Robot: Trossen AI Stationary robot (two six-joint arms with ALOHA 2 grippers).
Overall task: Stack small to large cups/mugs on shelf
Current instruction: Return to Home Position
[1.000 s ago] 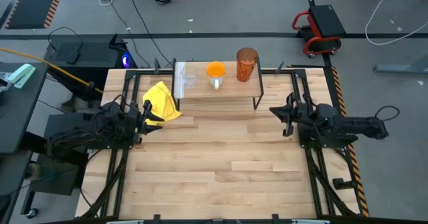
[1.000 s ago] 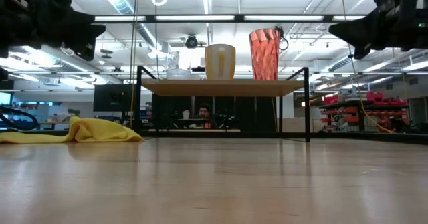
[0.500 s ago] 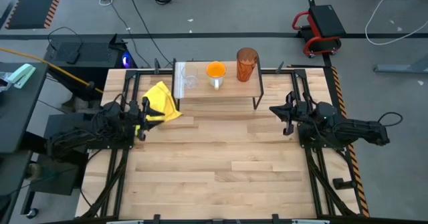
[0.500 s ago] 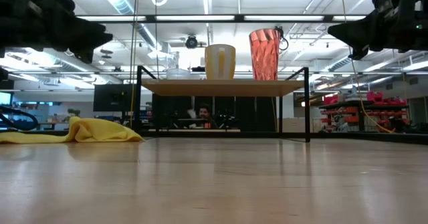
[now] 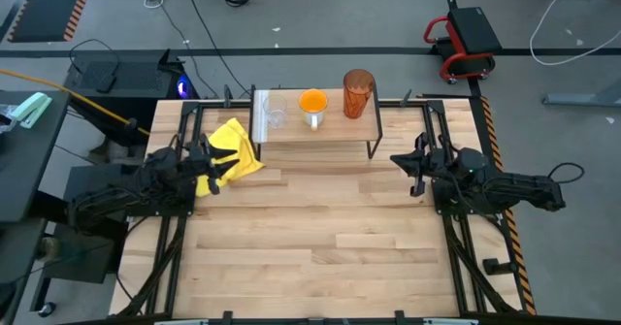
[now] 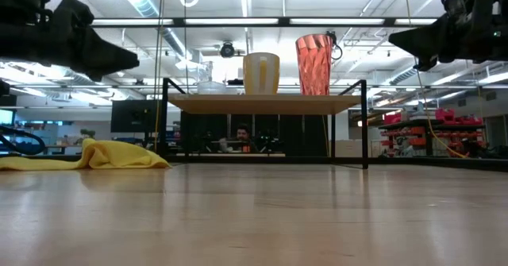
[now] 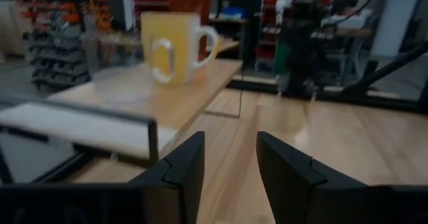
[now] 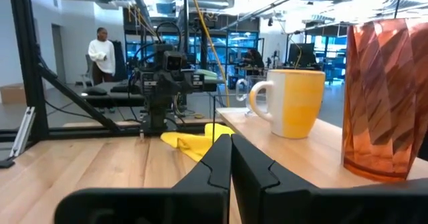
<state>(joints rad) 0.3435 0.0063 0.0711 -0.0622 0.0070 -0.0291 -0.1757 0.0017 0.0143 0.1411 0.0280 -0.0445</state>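
Observation:
The shelf (image 5: 320, 131) stands at the table's far middle on thin black legs. On its board stand, from left to right, the small clear glass cup (image 5: 276, 118), the orange mug (image 5: 312, 103) with its yellow-and-white outside and white handle (image 7: 170, 47), and the tall amber tumbler (image 5: 358, 92). My left gripper (image 5: 221, 163) is open and empty, left of the shelf, pointing toward it (image 7: 231, 140). My right gripper (image 5: 396, 160) is shut and empty, right of the shelf's near corner (image 8: 231, 144). Both hang above the table higher than the shelf board in the low view.
A yellow cloth (image 5: 233, 146) lies crumpled on the table just left of the shelf, below my left gripper. The near half of the wooden tabletop (image 5: 320, 247) is bare. People show in the room beyond the table.
My left gripper has turned toward the shelf and come a little toward the table's far side and down, over the yellow cloth. The cups, shelf and cloth have kept still.

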